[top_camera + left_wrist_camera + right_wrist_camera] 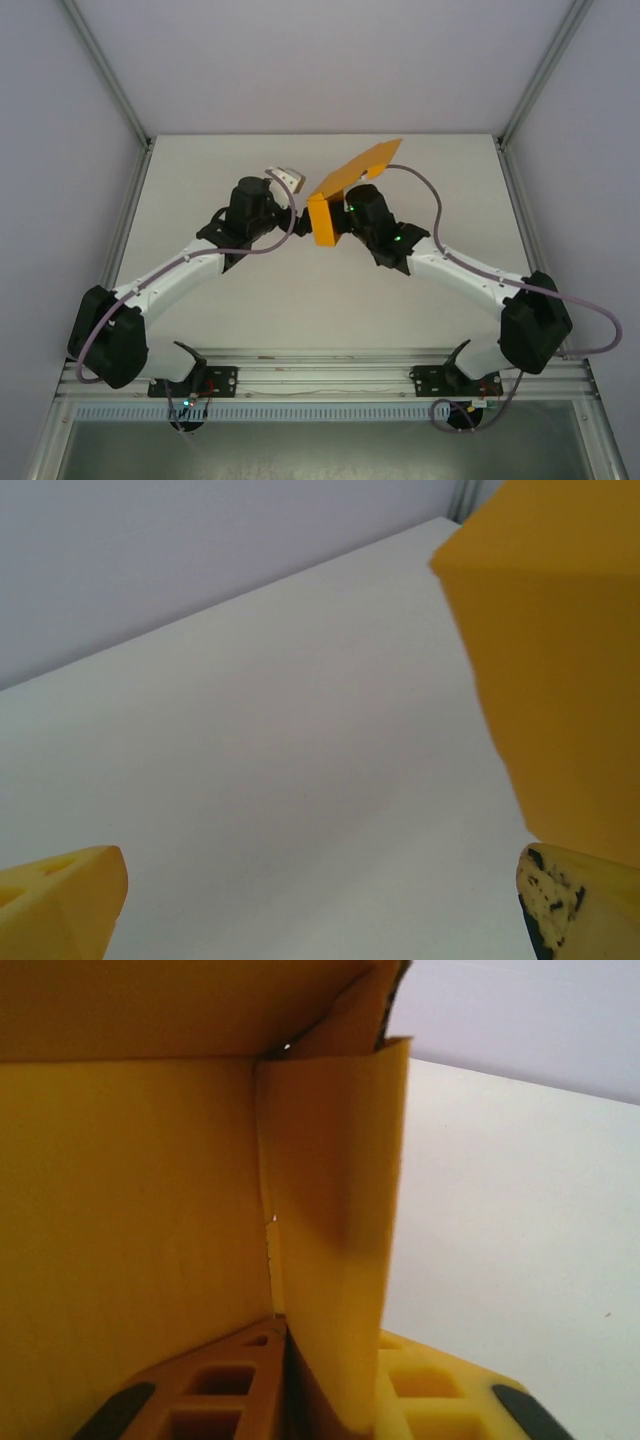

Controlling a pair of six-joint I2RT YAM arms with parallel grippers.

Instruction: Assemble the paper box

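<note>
gripping a folded flap of the paper box (330,1260), the right tool (330,1385) is clamped on it, one finger (220,1390) on each face of the card. the box stands right against this tool's tip, with a long panel slanting up and away beyond it. the left tool (320,905) is spread wide with nothing between its fingers. the box wall is just past its right-hand finger (580,900). cannot tell if the box touches the counter (250,310).
</note>
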